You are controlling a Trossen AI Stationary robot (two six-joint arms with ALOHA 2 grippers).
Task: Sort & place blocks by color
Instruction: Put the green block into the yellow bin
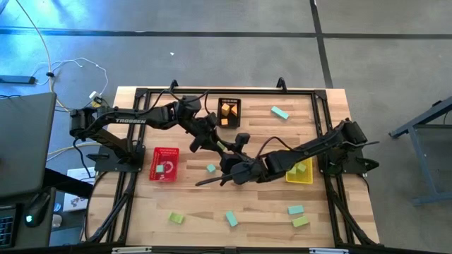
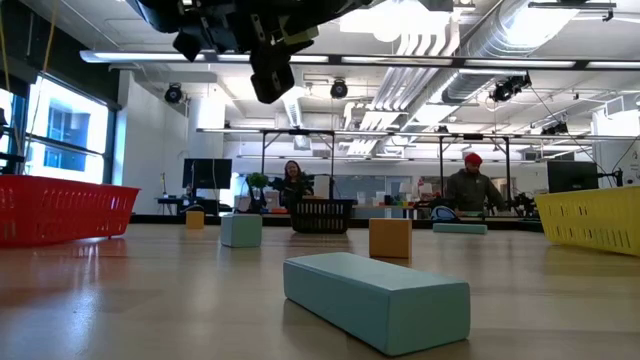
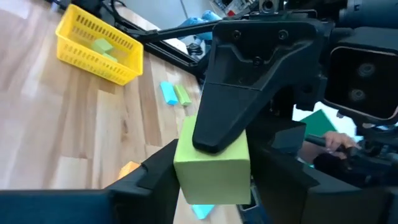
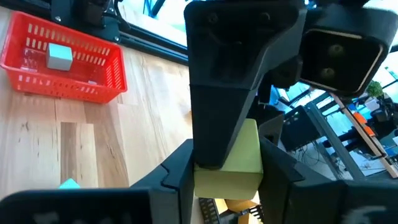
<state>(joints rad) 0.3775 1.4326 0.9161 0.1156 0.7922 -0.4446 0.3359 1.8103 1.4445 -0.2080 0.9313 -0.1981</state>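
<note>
Both grippers meet above the table's middle on one light green block point(image 3: 211, 165) point(image 4: 231, 155), held in the air. My left gripper point(image 3: 211, 190) point(image 1: 212, 141) reaches in from the left. My right gripper point(image 4: 227, 183) point(image 1: 230, 159) comes from the right. Each wrist view shows the other arm's dark finger lying over the block. A teal cube lies in the red basket point(image 1: 164, 164), orange blocks in the black basket point(image 1: 229, 113), and a green block in the yellow basket point(image 1: 300, 171). Loose teal and green blocks point(image 1: 231, 219) rest flat on the wood. My left gripper has the light green block between its two fingers point(image 3: 155, 177), which stand against its opposite side faces point(image 3: 186, 174). It comes roughly level from the table's left. The block is lifted clear of the table. My right gripper pinches the same block between its two fingers point(image 4: 177, 174), on the side faces point(image 4: 208, 177) that the left gripper's fingers leave free. It comes roughly level from the table's right. The left gripper's finger point(image 4: 227, 81) crosses the block's face.
Loose blocks lie near the far right point(image 1: 280, 112), at the middle point(image 1: 211, 168) and along the near edge point(image 1: 176, 218) point(image 1: 295, 209) point(image 1: 301, 221). In the low view a teal bar point(image 2: 375, 300) lies close, an orange cube point(image 2: 390, 238) behind it. People sit beyond the table.
</note>
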